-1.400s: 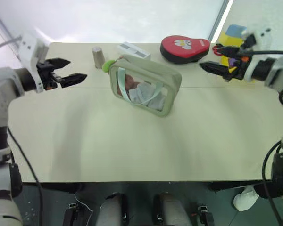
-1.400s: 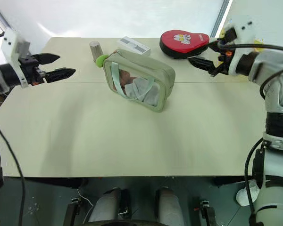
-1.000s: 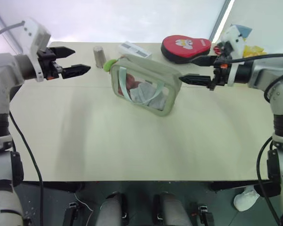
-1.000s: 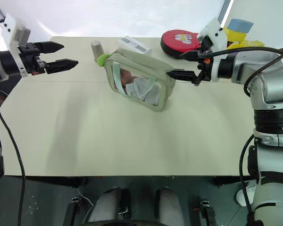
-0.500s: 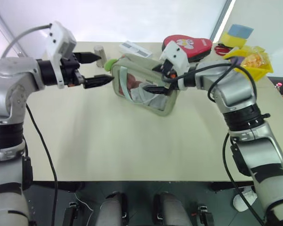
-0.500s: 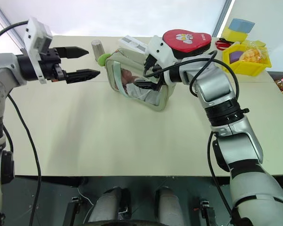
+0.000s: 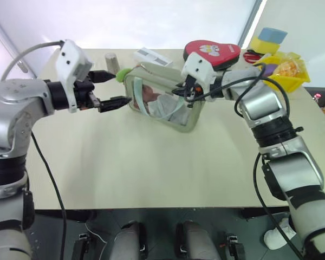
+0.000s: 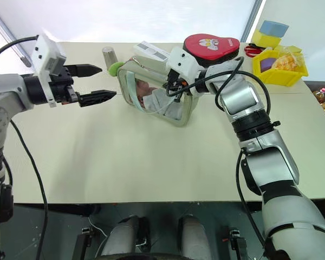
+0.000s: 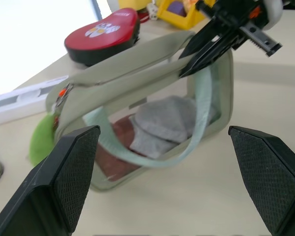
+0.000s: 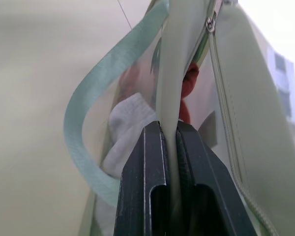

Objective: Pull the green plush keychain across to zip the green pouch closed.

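The green pouch (image 7: 165,111) stands on the table with its clear side and strap loop (image 9: 196,132) facing me; its zip gapes along the top. The green plush keychain (image 7: 124,74) hangs at the pouch's left end. My right gripper (image 7: 180,93) is shut on the pouch's top edge near its right end; the right wrist view shows the fabric pinched between its fingers (image 10: 142,177). My left gripper (image 7: 121,88) stands open just left of the pouch, pointing at it, one fingertip close beside the keychain. I cannot tell whether it touches.
A red rounded case (image 7: 212,54), a white box (image 7: 153,56) and a small grey cylinder (image 7: 111,60) stand behind the pouch. A yellow bin (image 7: 284,73) and a blue block (image 7: 273,37) sit at the far right. The tabletop (image 7: 151,168) stretches in front.
My right gripper swung in from the right and has shut on the pouch's top edge. My left gripper came right towards the pouch's left end, still open.
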Motion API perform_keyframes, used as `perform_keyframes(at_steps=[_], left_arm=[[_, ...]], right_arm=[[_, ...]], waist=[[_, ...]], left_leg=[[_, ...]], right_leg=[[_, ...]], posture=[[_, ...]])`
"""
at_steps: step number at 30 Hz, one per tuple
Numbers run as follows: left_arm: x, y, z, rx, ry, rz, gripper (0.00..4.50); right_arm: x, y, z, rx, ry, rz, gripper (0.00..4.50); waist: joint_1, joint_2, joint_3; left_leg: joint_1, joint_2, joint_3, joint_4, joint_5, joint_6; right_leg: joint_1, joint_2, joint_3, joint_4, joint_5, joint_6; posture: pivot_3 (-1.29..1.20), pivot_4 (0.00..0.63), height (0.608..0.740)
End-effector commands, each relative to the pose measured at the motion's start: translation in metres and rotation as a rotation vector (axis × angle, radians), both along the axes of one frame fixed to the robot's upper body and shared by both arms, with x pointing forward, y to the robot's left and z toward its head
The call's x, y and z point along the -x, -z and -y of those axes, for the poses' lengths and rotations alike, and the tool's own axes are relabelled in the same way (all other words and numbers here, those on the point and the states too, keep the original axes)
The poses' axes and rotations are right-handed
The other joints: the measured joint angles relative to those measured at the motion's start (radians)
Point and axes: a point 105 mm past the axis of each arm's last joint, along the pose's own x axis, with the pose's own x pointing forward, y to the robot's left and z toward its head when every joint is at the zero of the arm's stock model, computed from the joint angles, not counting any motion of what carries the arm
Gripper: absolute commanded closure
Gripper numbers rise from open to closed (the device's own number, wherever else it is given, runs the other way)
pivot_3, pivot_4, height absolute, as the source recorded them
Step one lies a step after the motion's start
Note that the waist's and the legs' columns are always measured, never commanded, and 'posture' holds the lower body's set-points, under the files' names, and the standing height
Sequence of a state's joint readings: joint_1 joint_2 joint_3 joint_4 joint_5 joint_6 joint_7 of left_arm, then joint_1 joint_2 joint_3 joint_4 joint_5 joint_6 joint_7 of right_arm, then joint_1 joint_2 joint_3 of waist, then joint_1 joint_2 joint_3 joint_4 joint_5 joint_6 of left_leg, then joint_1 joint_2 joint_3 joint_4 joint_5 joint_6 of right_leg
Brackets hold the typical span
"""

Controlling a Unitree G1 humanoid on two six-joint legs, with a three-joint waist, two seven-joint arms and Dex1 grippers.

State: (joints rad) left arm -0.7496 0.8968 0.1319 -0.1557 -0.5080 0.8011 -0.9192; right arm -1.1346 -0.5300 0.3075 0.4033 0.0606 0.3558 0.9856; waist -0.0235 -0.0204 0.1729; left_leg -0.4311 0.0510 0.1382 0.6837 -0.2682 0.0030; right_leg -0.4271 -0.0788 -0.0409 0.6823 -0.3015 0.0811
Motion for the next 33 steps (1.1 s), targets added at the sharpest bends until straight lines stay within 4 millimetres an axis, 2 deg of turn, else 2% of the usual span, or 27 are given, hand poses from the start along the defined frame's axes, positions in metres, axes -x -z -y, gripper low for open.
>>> perform_keyframes(at_steps=[1,2,5,10,12,15,18,20,22,26,29,33], left_arm=[[0.001,-0.026,-0.044,0.032,-0.139,0.072,0.00],[0.003,-0.027,-0.050,0.032,-0.154,0.072,0.00],[0.006,-0.030,-0.060,0.016,-0.179,0.079,0.00],[0.008,-0.024,-0.046,0.036,-0.145,0.071,0.00],[0.009,-0.019,-0.041,0.033,-0.130,0.058,0.00],[0.011,-0.018,-0.043,0.034,-0.131,0.049,0.00],[0.011,-0.020,-0.048,0.032,-0.147,0.045,0.00],[0.014,-0.019,-0.055,0.018,-0.160,0.022,0.00],[0.022,-0.011,-0.059,-0.016,-0.156,-0.025,0.00],[0.041,0.018,-0.061,-0.113,-0.120,-0.133,0.00],[0.041,0.024,-0.061,-0.113,-0.138,-0.134,0.00],[0.041,0.035,-0.048,-0.145,-0.101,-0.140,0.00]], right_arm=[[0.020,-0.048,-0.007,-0.043,-0.161,0.163,4.49],[0.022,-0.049,-0.006,-0.031,-0.179,0.169,4.49],[0.041,-0.029,-0.004,0.025,-0.268,0.099,4.49],[0.054,0.013,-0.005,0.064,-0.276,0.038,4.49],[0.059,0.019,-0.007,0.038,-0.270,-0.006,4.49],[0.070,0.013,-0.007,0.013,-0.285,-0.052,3.38],[0.075,-0.006,0.003,0.001,-0.264,-0.044,1.88],[0.081,-0.022,0.015,-0.007,-0.241,-0.038,1.88],[0.086,-0.027,0.025,0.009,-0.212,-0.032,1.88],[0.095,-0.010,0.038,0.025,-0.167,-0.089,1.88],[0.093,0.005,0.037,0.022,-0.146,-0.109,1.88],[0.082,0.017,0.033,0.006,-0.118,-0.113,1.88]], waist=[[-0.004,0.000,0.001],[-0.004,0.000,0.001],[-0.002,0.000,0.001],[0.012,-0.002,0.000],[0.008,-0.002,0.000],[0.001,-0.002,0.000],[0.005,-0.002,0.000],[0.007,-0.002,0.000],[0.007,-0.002,0.000],[0.005,-0.002,0.000],[0.006,-0.002,0.000],[0.006,-0.002,0.000]], left_leg=[[0.000,0.000,0.000,0.000,0.000,0.000],[0.000,0.000,0.000,0.000,0.000,0.000],[0.000,0.000,0.000,-0.001,0.000,0.000],[0.000,-0.001,-0.001,0.000,0.000,0.000],[0.000,-0.001,-0.001,0.001,0.000,0.000],[0.003,0.000,0.000,0.001,0.000,0.000],[0.004,0.001,0.000,-0.001,0.001,-0.001],[0.003,0.000,0.000,-0.001,0.001,-0.001],[0.003,0.000,0.000,0.000,0.000,-0.001],[0.003,0.000,0.000,-0.001,0.000,0.000],[0.004,0.000,0.000,-0.001,0.000,0.000],[0.004,0.000,0.000,-0.001,0.000,0.000]], right_leg=[[0.000,0.000,0.000,0.000,0.000,0.000],[0.000,0.000,0.000,0.000,0.000,0.000],[0.000,-0.001,0.000,0.000,0.000,0.000],[0.001,-0.001,-0.001,0.000,0.000,0.000],[0.002,-0.002,-0.001,0.000,0.000,0.000],[0.004,-0.001,-0.001,0.001,0.000,0.000],[0.003,0.000,-0.001,0.001,0.000,0.000],[0.003,0.000,-0.001,0.001,0.000,0.000],[0.003,-0.001,0.000,0.000,0.000,0.000],[0.003,-0.002,0.000,0.000,0.000,0.000],[0.003,-0.002,0.000,0.000,0.000,-0.001],[0.003,-0.001,0.000,0.000,0.000,-0.001]], posture=[[0.00,0.150,0.740],[0.00,0.150,0.740],[0.00,0.150,0.740],[0.00,0.150,0.740],[0.00,0.150,0.740],[0.00,0.150,0.740],[0.00,0.150,0.740],[0.00,0.150,0.740],[0.00,0.150,0.740],[0.00,0.150,0.740],[0.00,0.150,0.740],[0.00,0.150,0.740]])
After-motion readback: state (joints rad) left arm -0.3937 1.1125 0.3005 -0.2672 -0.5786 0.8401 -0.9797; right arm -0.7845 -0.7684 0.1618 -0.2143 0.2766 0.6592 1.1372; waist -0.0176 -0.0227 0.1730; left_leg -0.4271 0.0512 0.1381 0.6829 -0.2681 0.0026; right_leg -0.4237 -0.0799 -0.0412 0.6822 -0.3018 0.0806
